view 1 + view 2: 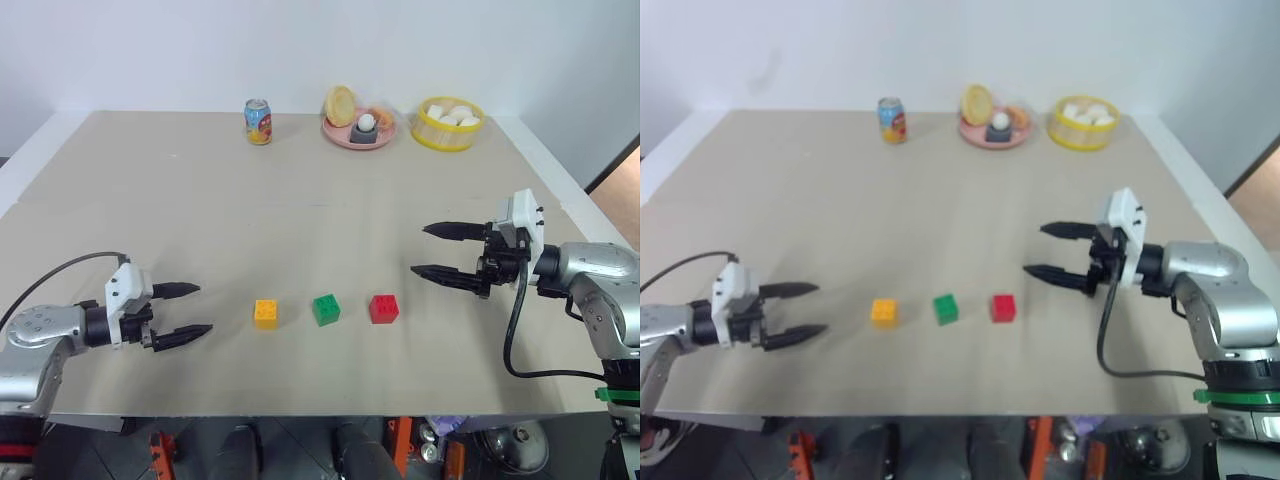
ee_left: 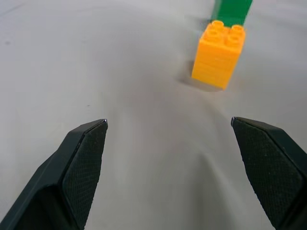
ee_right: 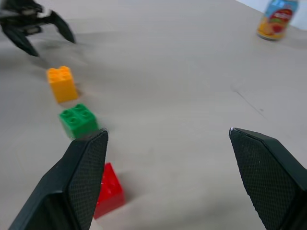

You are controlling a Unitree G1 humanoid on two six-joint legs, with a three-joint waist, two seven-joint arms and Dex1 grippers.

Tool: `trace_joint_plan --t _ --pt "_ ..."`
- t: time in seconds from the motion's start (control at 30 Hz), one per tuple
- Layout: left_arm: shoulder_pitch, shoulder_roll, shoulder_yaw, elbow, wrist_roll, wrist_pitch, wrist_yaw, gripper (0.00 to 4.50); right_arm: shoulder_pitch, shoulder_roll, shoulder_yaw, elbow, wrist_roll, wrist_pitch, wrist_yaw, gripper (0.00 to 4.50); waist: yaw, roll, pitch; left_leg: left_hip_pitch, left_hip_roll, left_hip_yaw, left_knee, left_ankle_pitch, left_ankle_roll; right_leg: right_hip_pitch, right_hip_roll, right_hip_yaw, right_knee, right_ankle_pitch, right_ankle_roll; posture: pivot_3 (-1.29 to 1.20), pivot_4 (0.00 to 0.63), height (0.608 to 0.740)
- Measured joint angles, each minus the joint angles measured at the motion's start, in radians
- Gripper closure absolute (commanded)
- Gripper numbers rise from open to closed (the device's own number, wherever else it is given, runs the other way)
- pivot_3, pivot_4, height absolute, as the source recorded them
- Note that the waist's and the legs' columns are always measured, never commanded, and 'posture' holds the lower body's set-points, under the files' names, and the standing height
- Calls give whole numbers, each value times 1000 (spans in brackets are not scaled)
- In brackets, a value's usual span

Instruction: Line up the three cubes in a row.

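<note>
Overhead, cubes [image 1: 326,309] aligned, pink plate [image 1: 359,131] beyond

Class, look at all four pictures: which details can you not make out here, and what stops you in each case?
- Red cube: partly hidden behind a finger of the right gripper in the right wrist view.
- Green cube: cut off by the picture edge and blocked by the orange-yellow cube in the left wrist view.
- Can label: too small to read from the head.
- Yellow basket contents: too small to identify.

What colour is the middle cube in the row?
Green, between the orange-yellow and red cubes; clearest in the left eye view.
</note>
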Motion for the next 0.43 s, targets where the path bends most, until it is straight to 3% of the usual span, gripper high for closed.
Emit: trace_joint_plan --t 0.07,0.23,0.43 --pt "43 -23 31 -75 8 58 120 230 0 -1 -6 30 -21 -15 -12 326 0 0 0 0 0 0 0 0 0 0 0 0 0 0 0 0 150 740" --pt "-27 -261 76 -129 37 147 520 230 4 26 -39 111 -92 -50 -147 326 13 -1 0 0 0 -1 3 1 1 2 0 -1 0 2 2 0 150 740" --pt "-123 -391 90 -128 61 164 764 230 45 131 -96 109 -136 -49 -380 326 9 -1 0 0 -1 1 4 2 -1 2 0 1 0 5 4 0 150 740"
